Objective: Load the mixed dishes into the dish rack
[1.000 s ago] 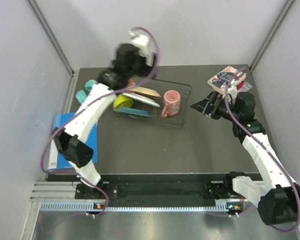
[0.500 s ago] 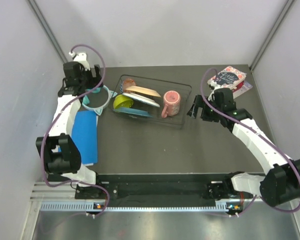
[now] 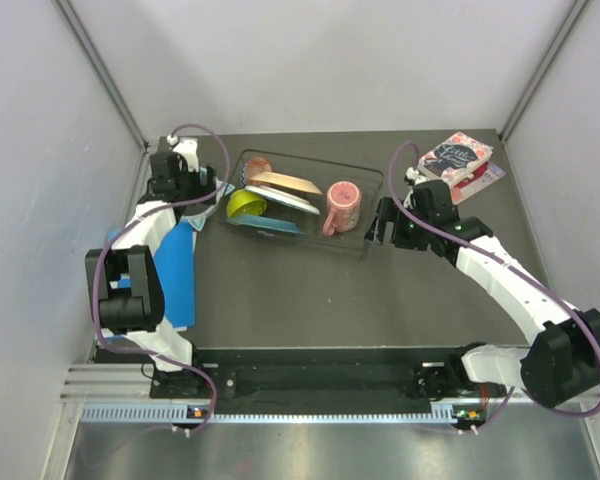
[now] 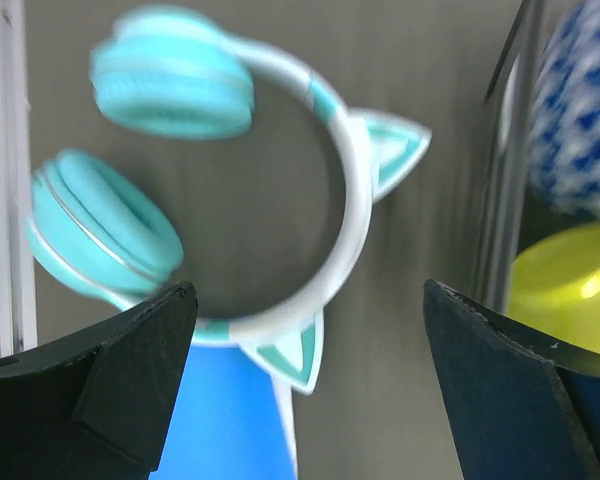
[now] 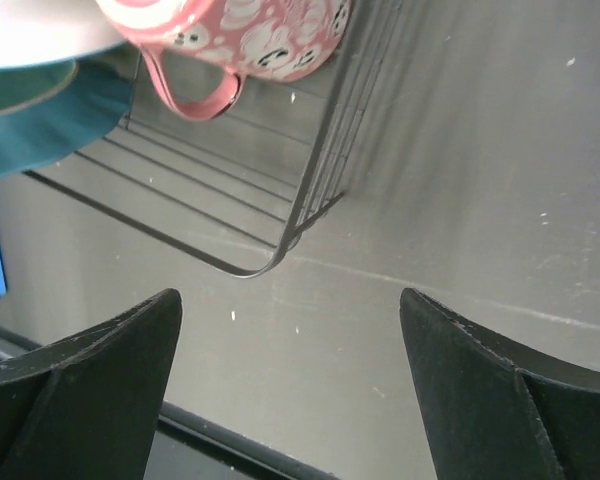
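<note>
Teal cat-ear plastic headphones (image 4: 352, 190) lie directly ahead of the released left end effector (image 4: 308, 295); right end effector (image 5: 288, 300) released, empty; floral book (image 3: 460, 155) lettering illegible.

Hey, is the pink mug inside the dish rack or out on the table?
Inside: the pink floral mug sits within the dish rack wire frame, at its right end.

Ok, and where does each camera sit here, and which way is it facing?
Top: fixed above and behind, looking down on the table; left arm and right arm show whole.
Left wrist: looks down past the open left gripper at the headphones, beside the rack.
Right wrist: looks down past the open right gripper at the rack's corner and the mug.
Shared: the rack, in all three.
</note>
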Action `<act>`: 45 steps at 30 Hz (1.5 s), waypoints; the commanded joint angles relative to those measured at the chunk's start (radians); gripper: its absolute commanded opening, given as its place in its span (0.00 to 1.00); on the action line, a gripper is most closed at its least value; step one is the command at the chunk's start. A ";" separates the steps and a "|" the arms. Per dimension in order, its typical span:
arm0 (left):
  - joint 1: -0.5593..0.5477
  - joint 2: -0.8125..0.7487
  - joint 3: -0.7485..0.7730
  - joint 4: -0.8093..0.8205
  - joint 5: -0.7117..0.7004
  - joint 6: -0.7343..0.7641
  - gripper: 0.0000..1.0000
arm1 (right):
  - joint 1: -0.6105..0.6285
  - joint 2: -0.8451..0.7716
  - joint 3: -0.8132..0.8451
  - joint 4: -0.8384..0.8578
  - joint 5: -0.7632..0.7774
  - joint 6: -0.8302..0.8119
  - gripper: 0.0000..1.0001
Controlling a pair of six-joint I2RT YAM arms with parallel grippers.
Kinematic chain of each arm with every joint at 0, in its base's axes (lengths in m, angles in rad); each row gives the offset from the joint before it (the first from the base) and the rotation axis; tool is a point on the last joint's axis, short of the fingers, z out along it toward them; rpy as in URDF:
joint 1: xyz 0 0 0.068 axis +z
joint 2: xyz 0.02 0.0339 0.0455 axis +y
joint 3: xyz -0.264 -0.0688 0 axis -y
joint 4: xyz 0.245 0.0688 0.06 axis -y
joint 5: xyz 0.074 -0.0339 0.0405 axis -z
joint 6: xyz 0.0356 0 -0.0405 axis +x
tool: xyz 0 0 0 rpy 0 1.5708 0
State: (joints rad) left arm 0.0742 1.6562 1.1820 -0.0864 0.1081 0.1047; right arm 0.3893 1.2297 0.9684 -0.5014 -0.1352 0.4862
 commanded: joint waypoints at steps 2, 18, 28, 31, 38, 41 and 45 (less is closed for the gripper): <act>-0.019 -0.021 -0.088 0.066 -0.024 0.089 0.99 | 0.020 0.007 0.029 -0.031 0.128 -0.011 0.99; -0.071 -0.188 -0.223 -0.065 0.048 -0.003 0.99 | -0.104 0.166 0.187 0.020 0.445 -0.224 1.00; -0.071 -0.291 -0.355 -0.121 0.058 -0.023 0.99 | -0.121 0.353 0.274 0.057 0.419 -0.215 0.98; -0.071 -0.300 -0.377 -0.122 0.058 -0.031 0.99 | -0.122 0.395 0.297 0.057 0.434 -0.221 0.96; -0.106 -0.332 -0.401 -0.153 0.070 -0.048 0.99 | -0.141 0.464 0.309 0.050 0.460 -0.228 0.79; -0.117 -0.343 -0.400 -0.164 0.068 -0.059 0.99 | -0.145 0.476 0.309 0.047 0.464 -0.228 0.77; -0.117 -0.377 -0.371 -0.217 0.048 -0.037 0.99 | -0.152 0.491 0.309 0.044 0.470 -0.225 0.68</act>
State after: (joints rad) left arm -0.0307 1.3384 0.7830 -0.2584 0.1432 0.0605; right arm 0.2481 1.7081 1.2385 -0.4801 0.3016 0.2630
